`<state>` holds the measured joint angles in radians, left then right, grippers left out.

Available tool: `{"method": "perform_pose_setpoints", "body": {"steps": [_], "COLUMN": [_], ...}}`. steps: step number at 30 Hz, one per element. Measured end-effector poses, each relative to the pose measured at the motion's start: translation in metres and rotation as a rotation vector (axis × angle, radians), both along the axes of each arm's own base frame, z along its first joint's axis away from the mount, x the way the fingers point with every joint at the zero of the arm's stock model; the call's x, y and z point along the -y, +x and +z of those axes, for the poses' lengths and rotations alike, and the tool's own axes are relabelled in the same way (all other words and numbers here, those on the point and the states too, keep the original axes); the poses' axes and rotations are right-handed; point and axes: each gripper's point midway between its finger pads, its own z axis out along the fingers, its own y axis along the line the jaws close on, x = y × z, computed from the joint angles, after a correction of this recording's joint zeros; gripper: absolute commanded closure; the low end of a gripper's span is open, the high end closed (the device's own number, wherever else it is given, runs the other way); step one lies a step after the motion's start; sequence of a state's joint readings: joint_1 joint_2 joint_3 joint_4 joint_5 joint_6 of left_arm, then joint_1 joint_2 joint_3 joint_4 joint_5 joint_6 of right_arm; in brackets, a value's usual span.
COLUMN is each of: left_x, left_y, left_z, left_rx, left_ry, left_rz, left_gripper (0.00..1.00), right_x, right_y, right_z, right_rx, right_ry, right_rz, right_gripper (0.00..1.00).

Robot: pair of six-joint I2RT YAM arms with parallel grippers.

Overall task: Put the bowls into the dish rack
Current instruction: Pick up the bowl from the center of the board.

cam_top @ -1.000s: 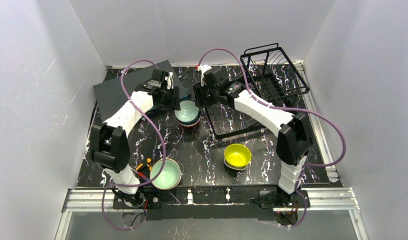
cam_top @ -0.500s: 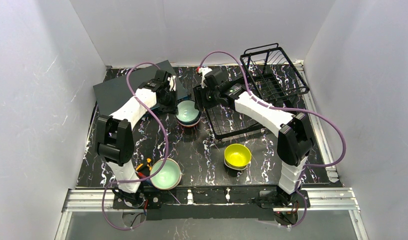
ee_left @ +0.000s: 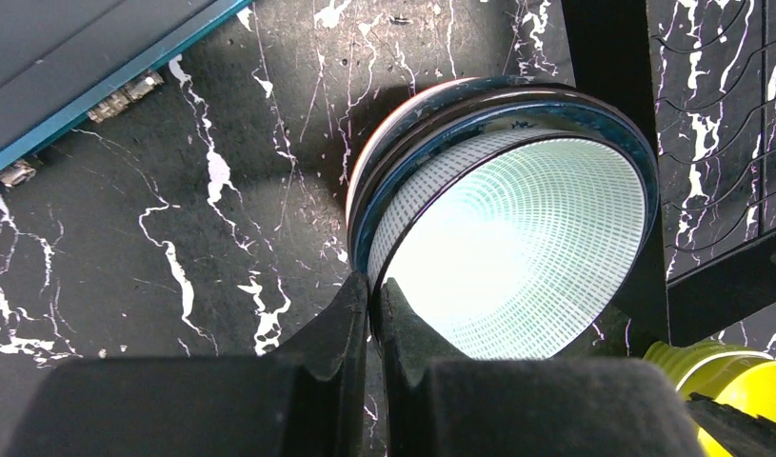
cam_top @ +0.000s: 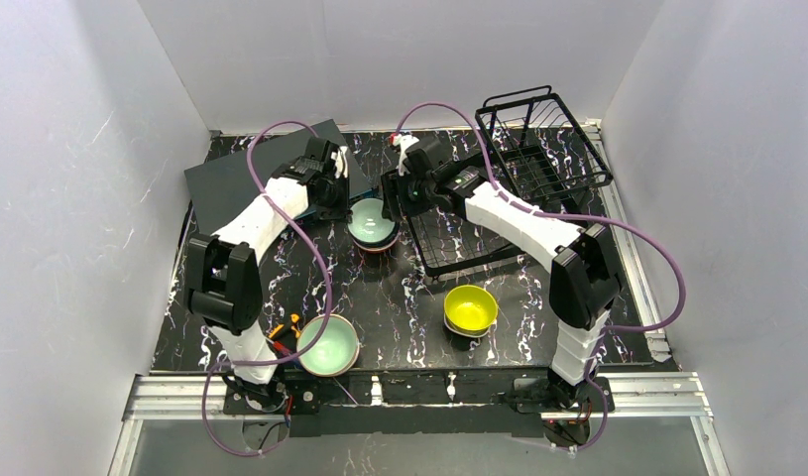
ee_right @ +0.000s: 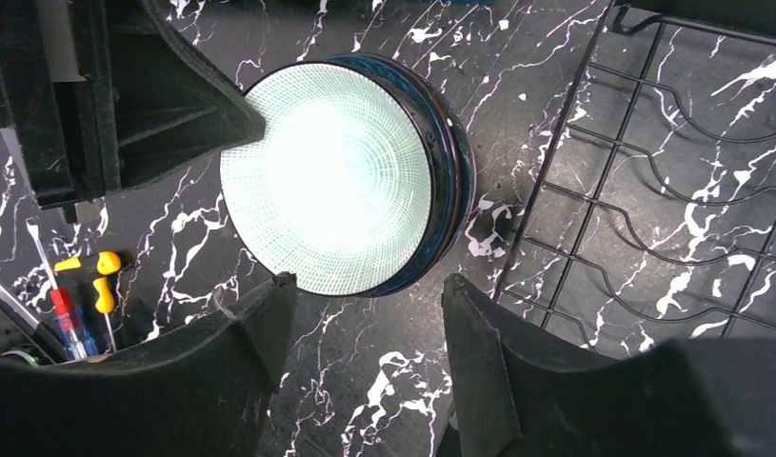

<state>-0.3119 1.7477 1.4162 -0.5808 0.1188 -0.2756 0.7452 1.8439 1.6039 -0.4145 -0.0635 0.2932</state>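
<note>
From overhead, a stack of bowls [cam_top: 372, 238] sits mid-table, just left of the flat base frame of the dish rack [cam_top: 459, 260], whose basket section rises at the far right. The left gripper [cam_top: 348, 201] meets the stack from the left and the right gripper [cam_top: 393, 201] from the right. A yellow bowl [cam_top: 470, 307] stands nearer the right arm's base and a mint-green bowl [cam_top: 328, 346] by the left arm's base. A dark grey flat box [cam_top: 243, 177] lies far left.

In the left wrist view, the left gripper [ee_left: 374, 305] pinches the rim of the patterned bowl [ee_left: 517, 248] on top of the stack, with a dark blue rim below it. The rack's frame bar [ee_left: 607, 57] runs just beyond.

In the right wrist view, the right gripper [ee_right: 367, 286] is spread wide, its fingers [ee_right: 260, 352] apart from the stack. The left gripper [ee_right: 174, 105] touches the patterned bowl [ee_right: 327, 176] at its rim. Rack wires [ee_right: 650, 190] lie to the right, and small screwdrivers [ee_right: 79, 286] to the left.
</note>
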Motion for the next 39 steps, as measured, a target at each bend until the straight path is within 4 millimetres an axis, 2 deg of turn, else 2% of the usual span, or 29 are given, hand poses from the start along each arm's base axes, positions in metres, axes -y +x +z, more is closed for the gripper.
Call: {"method": "perform_pose_setpoints", "body": {"steps": [10,18,24,30,35,39], "left_x": [-0.007,-0.006,0.009,0.025,0.026,0.027], "left_y": [-0.007,-0.014,-0.016,-0.02,-0.019,-0.017], "left_z": [0.021,0.041,0.062,0.065,0.069,0.074], "left_rx": [0.093,0.205,0.291,0.315,0.335,0.353], "left_ry": [-0.002,-0.046,-0.142,-0.227,-0.244,-0.25], "left_rz": [0.0,-0.02,-0.079,-0.144,-0.153,-0.152], "left_gripper": [1.0,1.0,1.0,1.0,1.0,0.95], "right_x": [0.007,0.008,-0.003,-0.009,-0.006,-0.002], "right_y": [-0.003,-0.001,-0.006,-0.009,-0.006,-0.004], "right_z": [0.0,0.006,0.013,0.016,0.016,0.013], "right_rx": [-0.052,-0.092,-0.123,-0.143,-0.149,-0.149], "right_ry": [0.075,0.164,0.23,0.274,0.278,0.26], "right_rz": [-0.01,-0.008,0.02,0.029,0.012,0.002], "right_gripper": [0.14,0.15,0.28,0.48,0.63,0.78]}}
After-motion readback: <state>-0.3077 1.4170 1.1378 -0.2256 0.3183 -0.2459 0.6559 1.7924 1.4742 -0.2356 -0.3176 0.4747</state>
